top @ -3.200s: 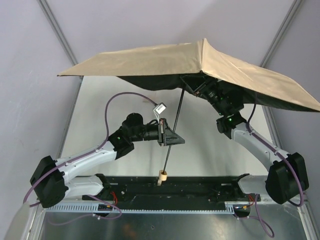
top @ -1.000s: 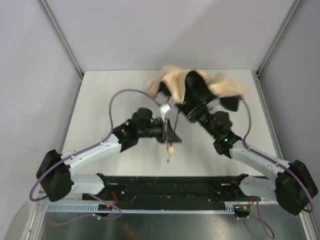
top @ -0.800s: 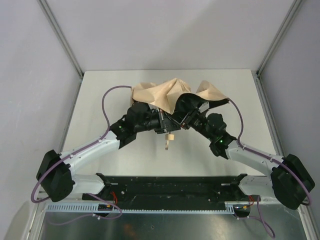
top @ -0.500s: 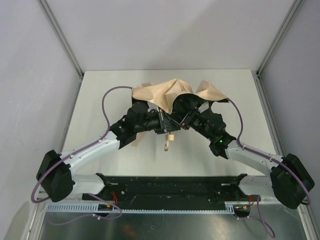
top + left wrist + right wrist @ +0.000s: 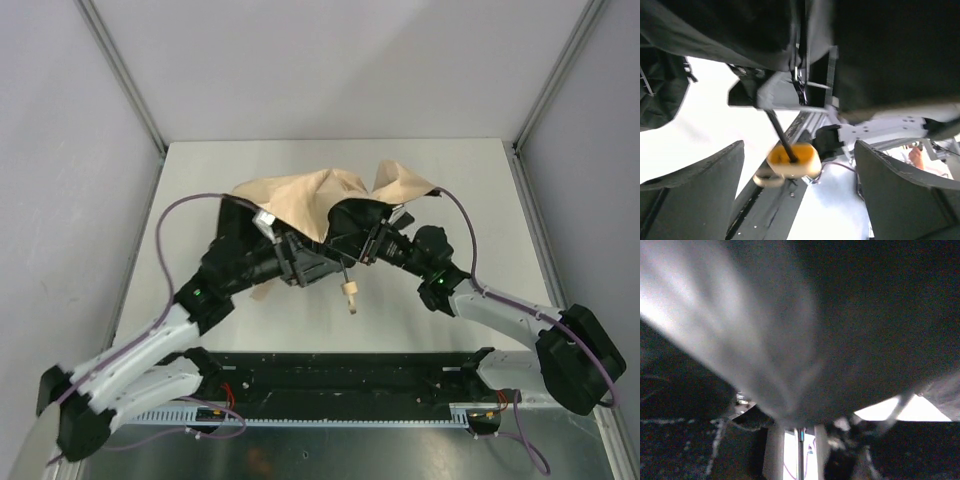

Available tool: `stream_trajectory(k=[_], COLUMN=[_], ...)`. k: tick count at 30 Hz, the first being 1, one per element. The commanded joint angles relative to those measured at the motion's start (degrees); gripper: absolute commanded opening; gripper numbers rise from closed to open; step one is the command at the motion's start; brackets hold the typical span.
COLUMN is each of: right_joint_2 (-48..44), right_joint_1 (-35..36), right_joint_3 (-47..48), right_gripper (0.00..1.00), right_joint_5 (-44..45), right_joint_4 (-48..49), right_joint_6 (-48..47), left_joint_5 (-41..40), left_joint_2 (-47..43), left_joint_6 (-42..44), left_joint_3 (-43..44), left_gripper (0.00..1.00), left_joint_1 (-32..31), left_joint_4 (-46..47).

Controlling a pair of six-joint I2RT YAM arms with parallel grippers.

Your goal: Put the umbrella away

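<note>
Between the wide-parted fingers (image 5: 700, 190) of the left claw (image 5: 799, 147) hangs the pale wooden handle (image 5: 794, 160) of the umbrella (image 5: 310, 195). It touches neither finger, so this claw is open and holds nothing. The thin black shaft (image 5: 780, 132) runs from the handle away past the fingertips into the dark underside of the collapsed canopy, which fills the space just beyond the claw. From above, the tan fabric hangs crumpled above the table (image 5: 460, 180), spread behind both claws. The right claw (image 5: 372, 243) is pushed into the folds on the other side of the shaft, very near the left one. Its own camera gives only blur, but the claw most likely grips part of the umbrella. The umbrella looks light. Its cloth is likely soft, loose and slick, giving no firm purchase, and the ribs under it are probably easy to bend. Only the shaft and handle seem stiff, so the handle, or the shaft just above it, is the sound place to take hold.
</note>
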Motion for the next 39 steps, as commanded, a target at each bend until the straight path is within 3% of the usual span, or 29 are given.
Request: stream_trajectory(k=[1, 5, 10, 16, 20, 21, 23, 25, 28, 34, 39], right_joint_2=[-0.4, -0.4, -0.8, 1.0, 4.1, 5.0, 7.2, 10.0, 13.1, 8.9, 3.3], right_joint_1=[-6.0, -13.2, -17.3, -18.7, -21.7, -22.6, -24.7, -26.9, -29.8, -27.8, -26.0], right_joint_3=[1.5, 1.6, 2.8, 3.1, 3.2, 3.2, 3.3, 3.3, 3.3, 1.7, 0.2], right_gripper=[0.00, 0.00, 0.00, 0.00, 0.00, 0.00, 0.00, 0.00, 0.00, 0.00, 0.00], right_joint_5=[-12.0, -15.1, -16.1, -15.9, -20.3, -22.8, -28.7, -34.8, -41.2, -46.7, -46.8], right_joint_4=[13.3, 16.0, 18.1, 17.2, 22.4, 24.9, 31.2, 38.6, 47.9, 49.9, 49.8], right_joint_6=[-6.4, -2.4, 0.9, -2.0, -5.0, -6.2, -7.1, -5.2, 0.6, 2.9, 6.7], left_joint_5=[-0.8, -2.1, -0.3, 10.1, 18.9, 19.7, 19.6, 17.4, 9.6, -24.5, -30.6], left_joint_2=[-13.3, -21.0, -22.8, -20.6, -23.9, -26.3, -30.3, -32.8, -34.1, -28.3, -17.7], left_joint_6=[3.5, 2.0, -0.1, 4.8, 9.7, 11.3, 15.0, 18.7, 20.8, 8.9, 2.5], left_joint_3=[-5.0, -8.3, -10.3, -6.8, -4.0, -3.1, 0.0, 5.1, 10.7, 13.8, 16.8], left_gripper=[0.98, 0.99, 0.92, 0.99, 0.83, 0.81, 0.89, 0.96, 0.99, 0.99, 0.99], left_joint_1=[0.8, 0.9, 1.0, 0.9, 0.9, 0.9, 0.9, 0.9, 0.9, 0.9, 1.3], left_joint_4=[0.5, -4.8, -5.2, -4.9, -4.0, -3.7, -3.8, -5.2, -6.6, -15.5, -17.5])
